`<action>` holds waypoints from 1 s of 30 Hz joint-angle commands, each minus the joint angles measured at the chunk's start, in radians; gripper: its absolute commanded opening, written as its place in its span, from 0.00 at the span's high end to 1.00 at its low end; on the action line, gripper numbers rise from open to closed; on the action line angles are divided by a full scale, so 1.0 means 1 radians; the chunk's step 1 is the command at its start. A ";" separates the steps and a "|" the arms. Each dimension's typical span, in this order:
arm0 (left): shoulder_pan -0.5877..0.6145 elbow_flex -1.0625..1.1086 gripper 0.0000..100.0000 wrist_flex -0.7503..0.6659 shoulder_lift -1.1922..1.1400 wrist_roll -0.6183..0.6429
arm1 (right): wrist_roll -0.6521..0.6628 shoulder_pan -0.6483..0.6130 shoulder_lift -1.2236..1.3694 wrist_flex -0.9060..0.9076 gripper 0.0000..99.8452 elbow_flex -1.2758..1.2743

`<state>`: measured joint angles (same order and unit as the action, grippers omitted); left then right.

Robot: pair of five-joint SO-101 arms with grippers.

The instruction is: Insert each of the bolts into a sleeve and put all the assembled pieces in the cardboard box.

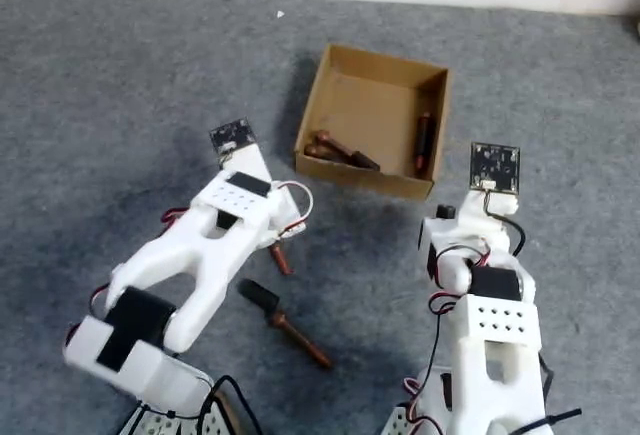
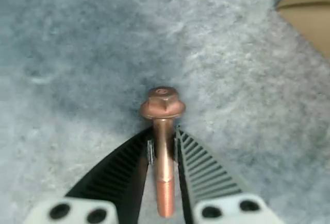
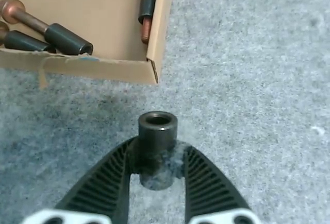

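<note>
Left claw [image 2: 164,131] grips bolt [image 2: 163,104], right claw [image 3: 158,151] sleeve [image 3: 157,127]

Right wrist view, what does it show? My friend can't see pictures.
The right arm's black ribbed claw grips a dark hollow metal sleeve against grey carpet. Beyond it sits an open brown cardboard box holding copper bolts already pushed into dark sleeves.

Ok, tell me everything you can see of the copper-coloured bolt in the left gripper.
This copper-coloured metal-looking bolt has a flanged hex head and a smooth shank, threaded at the end. The left gripper is shut on the shank just below the head, ribbed black fingers either side, holding it over the grey carpet.
</note>
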<state>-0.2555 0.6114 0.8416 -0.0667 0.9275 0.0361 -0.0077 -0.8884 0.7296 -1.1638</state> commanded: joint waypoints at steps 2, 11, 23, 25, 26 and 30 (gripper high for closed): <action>0.008 0.079 0.99 0.008 0.179 -0.021 | 0.008 0.004 -0.021 -0.025 1.00 0.007; 0.008 0.110 0.99 0.009 0.274 -0.086 | 0.008 -0.022 -0.021 -0.018 1.00 0.005; -0.015 0.245 0.99 0.005 0.608 -0.242 | 0.066 -0.150 -0.028 0.059 1.00 0.007; -0.021 0.285 0.99 -0.026 0.680 -0.269 | 0.069 -0.168 -0.028 0.059 1.00 0.007; -0.022 0.311 0.99 -0.049 0.716 -0.285 | 0.069 -0.177 -0.028 0.059 1.00 0.007; -0.022 0.421 0.99 -0.160 0.848 -0.358 | 0.071 -0.214 -0.030 0.059 1.00 0.007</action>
<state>-0.2570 0.9643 0.7940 0.6375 0.6421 0.0944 -0.1887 -0.8884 0.7833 -1.1638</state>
